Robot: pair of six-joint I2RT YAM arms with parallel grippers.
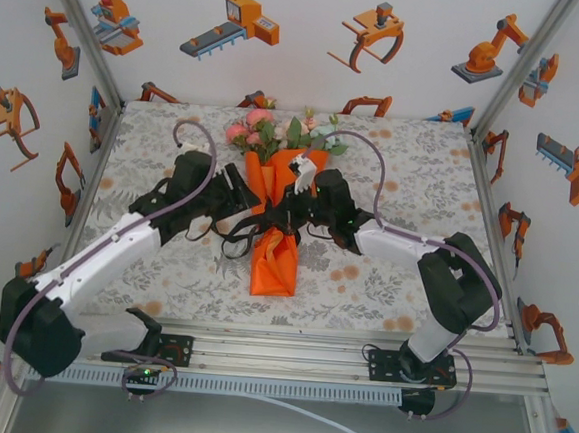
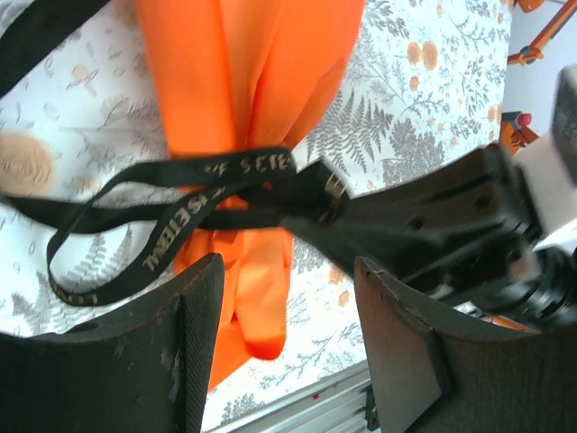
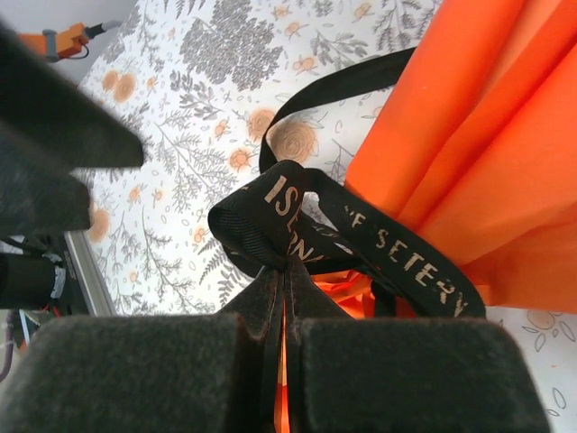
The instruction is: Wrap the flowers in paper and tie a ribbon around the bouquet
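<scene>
1. The bouquet (image 1: 274,260) lies mid-table, blooms toward the far edge, with the ribbon (image 2: 248,166) looped round its waist.
2. The left gripper (image 2: 288,302) gapes empty; the right gripper (image 3: 287,287) pinches the ribbon.
3. Risk: a one-sided pull could drag the bouquet or slacken the loop.
4. Leaf-printed tablecloth (image 1: 413,176); white walls (image 1: 301,67) with robot pictures.

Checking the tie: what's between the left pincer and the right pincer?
Top view: the cinched waist of the orange paper, wrapped by the black ribbon, lies between the left pincer and right pincer.

Pale lettering on ribbon (image 3: 407,260): "SETER", "ISE" legible, rest unclear.
</scene>
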